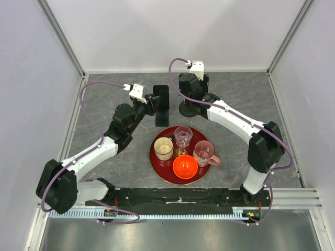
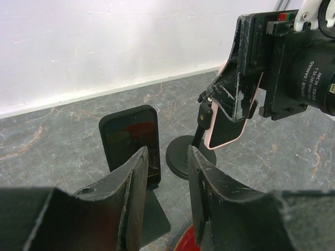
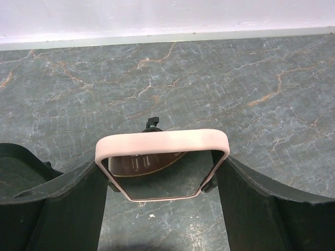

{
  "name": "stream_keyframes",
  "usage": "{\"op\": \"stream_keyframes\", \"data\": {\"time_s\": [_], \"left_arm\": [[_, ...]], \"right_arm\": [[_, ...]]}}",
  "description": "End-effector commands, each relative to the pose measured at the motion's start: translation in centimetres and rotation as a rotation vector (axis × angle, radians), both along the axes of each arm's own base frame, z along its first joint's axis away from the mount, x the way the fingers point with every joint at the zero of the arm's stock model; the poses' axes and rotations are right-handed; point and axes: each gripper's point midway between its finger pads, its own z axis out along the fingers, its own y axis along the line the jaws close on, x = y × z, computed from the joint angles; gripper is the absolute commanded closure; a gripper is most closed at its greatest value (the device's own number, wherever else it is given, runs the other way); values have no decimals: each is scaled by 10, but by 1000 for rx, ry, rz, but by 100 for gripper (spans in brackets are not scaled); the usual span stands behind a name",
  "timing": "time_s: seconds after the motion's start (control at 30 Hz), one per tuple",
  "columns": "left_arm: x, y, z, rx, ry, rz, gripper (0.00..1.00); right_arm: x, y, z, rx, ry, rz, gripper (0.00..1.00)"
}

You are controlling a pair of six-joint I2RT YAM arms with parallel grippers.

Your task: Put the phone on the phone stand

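Note:
My right gripper (image 3: pixel 162 175) is opening around the phone (image 3: pixel 162 141), a pink-edged slab with a dark screen, with the fingers at its two long sides. In the left wrist view the phone (image 2: pixel 226 130) hangs tilted against the head of the phone stand, above its thin post (image 2: pixel 200 133) and round black disc base (image 2: pixel 184 156). The stand's small knob (image 3: pixel 153 123) shows just behind the phone. In the top view the right gripper (image 1: pixel 189 86) hides the phone; the stand base (image 1: pixel 187 110) shows below it. My left gripper (image 2: pixel 166 157) is open and empty, just left of the stand (image 1: pixel 154 103).
A black upright slab (image 2: pixel 132 141) on a flat folding stand sits left of the phone stand, also in the top view (image 1: pixel 162 104). A red tray (image 1: pixel 157 164) near the front holds a cup, a glass, a pink mug and an orange bowl. Enclosure walls surround the table.

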Motion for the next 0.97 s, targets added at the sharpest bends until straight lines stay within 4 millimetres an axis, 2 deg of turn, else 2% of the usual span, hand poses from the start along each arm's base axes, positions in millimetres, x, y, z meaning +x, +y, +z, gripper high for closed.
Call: {"op": "stream_keyframes", "data": {"time_s": [0.0,0.07,0.1,0.17,0.23,0.33,0.37,0.4,0.43,0.47,0.5,0.53,0.57,0.6,0.63,0.67,0.73,0.77,0.8,0.83,0.87,0.9,0.93], "left_arm": [[-2,10,16,-51,-28,37,58],[-3,13,17,-59,-10,42,57],[-4,15,19,-71,-4,44,57],[-9,22,27,-94,-6,48,56],[-14,29,37,-140,-3,53,56],[-30,35,59,-175,-4,38,55],[-41,39,66,-181,1,25,55],[-47,40,70,-199,8,15,54],[-55,42,78,-215,3,7,52],[-62,42,79,-223,13,-14,51],[-73,46,87,-251,19,-26,51],[-80,47,93,-268,21,-35,51],[-89,44,97,-280,26,-77,50],[-103,47,106,-315,26,-98,50],[-112,49,118,-339,14,-120,50],[-125,48,128,-371,8,-161,49],[-157,57,159,-421,-64,-217,46],[-169,59,170,-445,-79,-250,45],[-179,63,180,-459,-100,-263,44],[-200,72,203,-484,-147,-284,43],[-210,76,214,-496,-164,-301,42],[-219,80,225,-505,-183,-309,41],[-231,88,241,-511,-191,-307,34]], "right_arm": [[7,17,52,120,-132,-11,28],[3,21,52,112,-112,-10,15],[2,21,59,119,-118,-10,2],[-2,22,61,113,-101,5,2],[-6,19,75,122,-111,-2,2],[-21,9,90,117,-103,14,2],[-26,6,93,114,-98,17,2],[-38,-3,108,114,-113,19,2],[-45,-12,112,104,-118,2,2],[-53,-21,107,91,-112,-12,2],[-66,-35,126,101,-146,-13,2],[-75,-44,129,88,-146,-19,2],[-90,-58,142,101,-167,-19,2],[-99,-65,148,98,-167,-7,2],[-109,-72,146,80,-145,3,2],[-125,-81,161,119,-168,18,2],[-147,-89,167,111,-146,80,2],[-169,-105,188,158,-194,98,2],[-180,-115,194,174,-216,98,2],[-191,-125,205,206,-265,101,2],[-212,-145,224,252,-330,94,2],[-223,-151,236,265,-360,120,2],[-235,-155,246,264,-383,166,2]]}}
